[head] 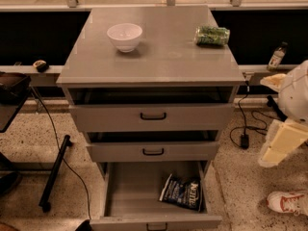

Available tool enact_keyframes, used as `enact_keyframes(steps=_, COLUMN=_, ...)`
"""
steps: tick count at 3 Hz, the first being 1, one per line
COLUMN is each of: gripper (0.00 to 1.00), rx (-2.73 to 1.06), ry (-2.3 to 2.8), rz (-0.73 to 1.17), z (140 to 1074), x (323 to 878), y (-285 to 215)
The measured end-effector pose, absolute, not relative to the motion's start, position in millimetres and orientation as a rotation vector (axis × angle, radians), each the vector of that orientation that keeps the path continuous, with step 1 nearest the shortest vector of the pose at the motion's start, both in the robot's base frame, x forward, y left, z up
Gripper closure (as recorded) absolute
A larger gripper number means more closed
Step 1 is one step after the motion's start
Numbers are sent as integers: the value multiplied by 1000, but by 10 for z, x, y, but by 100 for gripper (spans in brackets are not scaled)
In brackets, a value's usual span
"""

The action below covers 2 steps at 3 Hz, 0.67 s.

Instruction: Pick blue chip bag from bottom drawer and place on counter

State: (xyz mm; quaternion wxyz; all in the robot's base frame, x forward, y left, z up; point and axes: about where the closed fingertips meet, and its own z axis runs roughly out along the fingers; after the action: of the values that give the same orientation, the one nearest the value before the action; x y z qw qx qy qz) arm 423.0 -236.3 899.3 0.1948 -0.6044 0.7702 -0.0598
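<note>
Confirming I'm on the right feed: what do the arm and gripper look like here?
At the right edge, a rounded white arm shell; below it the gripper, a pale cream, blocky wedge. No markings show on either.

Looks like a robotics test lab: speckled terrazzo floor, trailing power cable, lone drawer cabinet, robot pincer hanging right of it.

white bowl upright, well left of green package | small bottle at far right | black cable on floor, right | white shoe at lower right
</note>
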Motion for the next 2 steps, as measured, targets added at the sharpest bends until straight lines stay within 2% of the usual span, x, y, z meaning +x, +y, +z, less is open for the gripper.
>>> enact_keyframes(steps=1, gripper=0, rx=-1674, ry=2192, rz=-79, z=8630, x=4364, y=-2375)
enact_keyframes(steps=2, gripper=0, rx=-1597, ry=2226, rz=145, z=7710, x=4382, y=-2452)
